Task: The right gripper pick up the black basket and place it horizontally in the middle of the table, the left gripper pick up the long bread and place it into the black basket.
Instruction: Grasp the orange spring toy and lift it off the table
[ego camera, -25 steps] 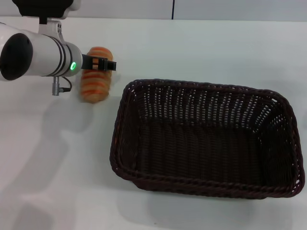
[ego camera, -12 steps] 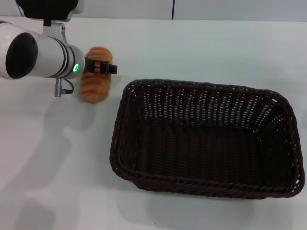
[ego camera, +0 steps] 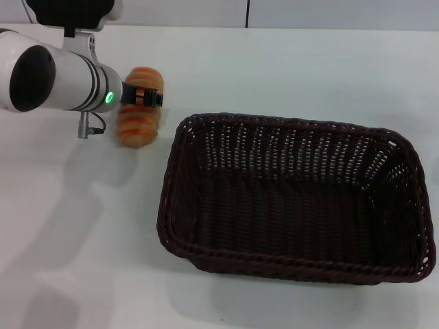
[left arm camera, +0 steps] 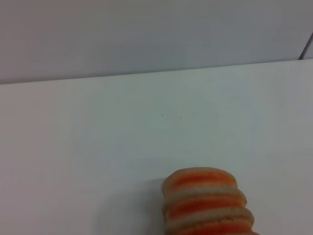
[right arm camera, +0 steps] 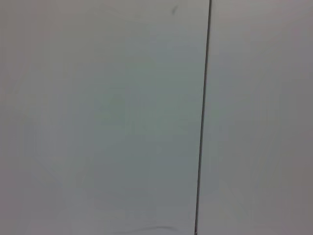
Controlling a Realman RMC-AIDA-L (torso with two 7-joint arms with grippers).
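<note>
Left gripper (ego camera: 145,96) over long bread (ego camera: 139,114) — grip state unclear — black basket (ego camera: 295,199) to right.

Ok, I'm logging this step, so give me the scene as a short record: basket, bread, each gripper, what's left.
basket: on the table, lying horizontally, nothing in it
bread: on the table, left of the basket, outside it
left gripper: over the bread's upper part, black fingers across it; open or shut cannot be told
right gripper: not in view
left to do: bread into basket
</note>
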